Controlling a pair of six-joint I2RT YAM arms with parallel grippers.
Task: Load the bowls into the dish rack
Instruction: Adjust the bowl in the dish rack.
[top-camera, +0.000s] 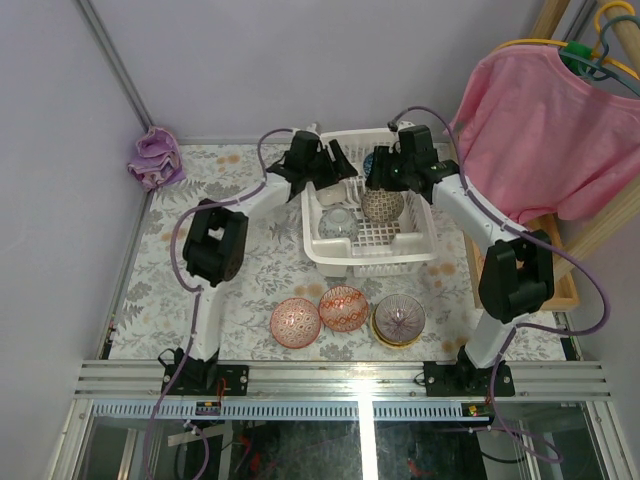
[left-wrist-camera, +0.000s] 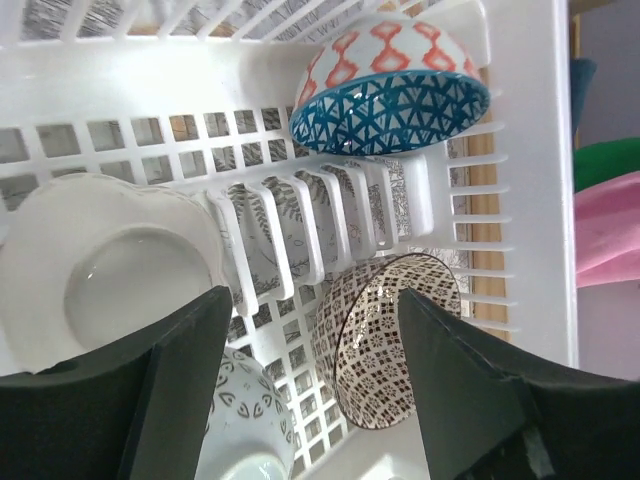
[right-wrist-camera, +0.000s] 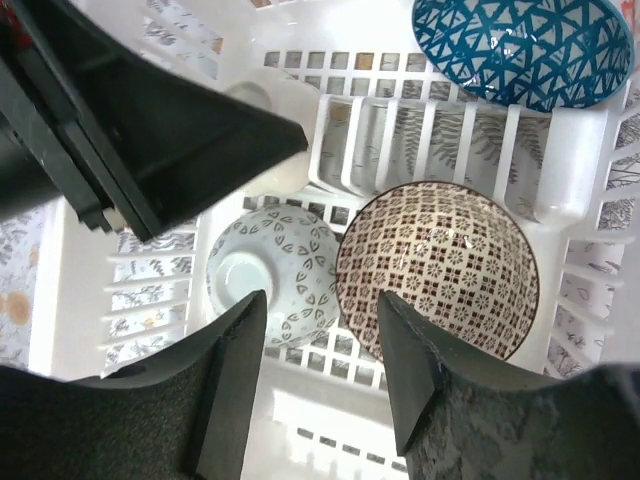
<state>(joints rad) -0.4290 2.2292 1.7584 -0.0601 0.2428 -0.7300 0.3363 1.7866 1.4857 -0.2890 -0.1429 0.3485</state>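
The white dish rack (top-camera: 372, 263) stands at the table's far middle. In it are a blue netted bowl (left-wrist-camera: 390, 95), a brown checked bowl (left-wrist-camera: 385, 345) on its edge, a whitish bowl with leaf marks (right-wrist-camera: 275, 270) and a plain white bowl (left-wrist-camera: 110, 270), both upside down. My left gripper (left-wrist-camera: 315, 295) is open and empty above the rack's left side. My right gripper (right-wrist-camera: 322, 300) is open and empty above the checked bowl (right-wrist-camera: 440, 265). On the table near the arms lie a pink-red bowl (top-camera: 295, 320), a red patterned bowl (top-camera: 343, 308) and a tan-yellow bowl (top-camera: 399, 319).
A pink shirt (top-camera: 540, 130) hangs at the right over a wooden frame (top-camera: 565, 290). A purple cloth (top-camera: 155, 158) lies in the far left corner. The left gripper's dark body (right-wrist-camera: 150, 130) shows close by in the right wrist view. Walls close the left and back.
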